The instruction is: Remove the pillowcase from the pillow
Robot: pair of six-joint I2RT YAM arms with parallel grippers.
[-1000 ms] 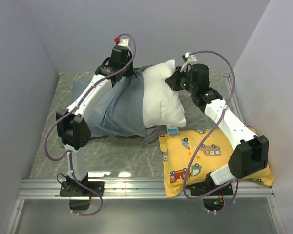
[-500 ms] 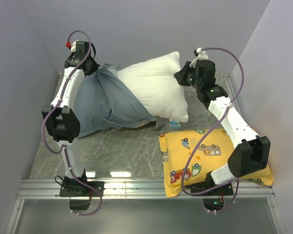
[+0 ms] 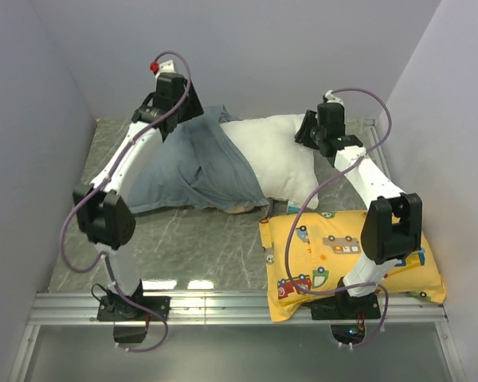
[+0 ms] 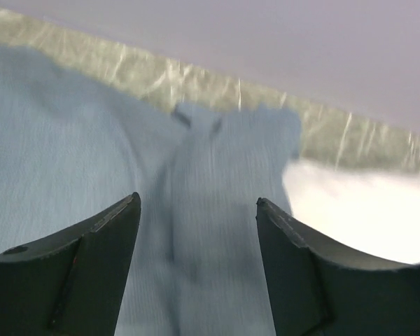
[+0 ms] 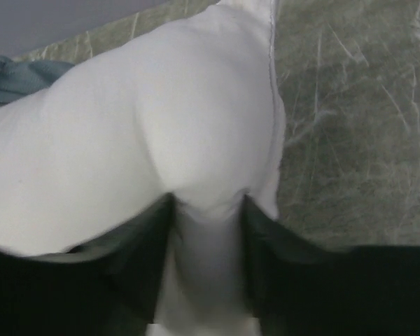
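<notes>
Left hand [image 4: 196, 203] is gaping wide; right hand [image 5: 206, 203] is pinching the pillow [image 5: 161, 119]. Pulling is risking dragging the unheld pillowcase [image 4: 56, 140].

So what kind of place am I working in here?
Probably a lab test cell, not a bedroom: a marble-look table boxed in by plain lilac walls, with a metal rail at its near edge carrying both arm bases.
</notes>
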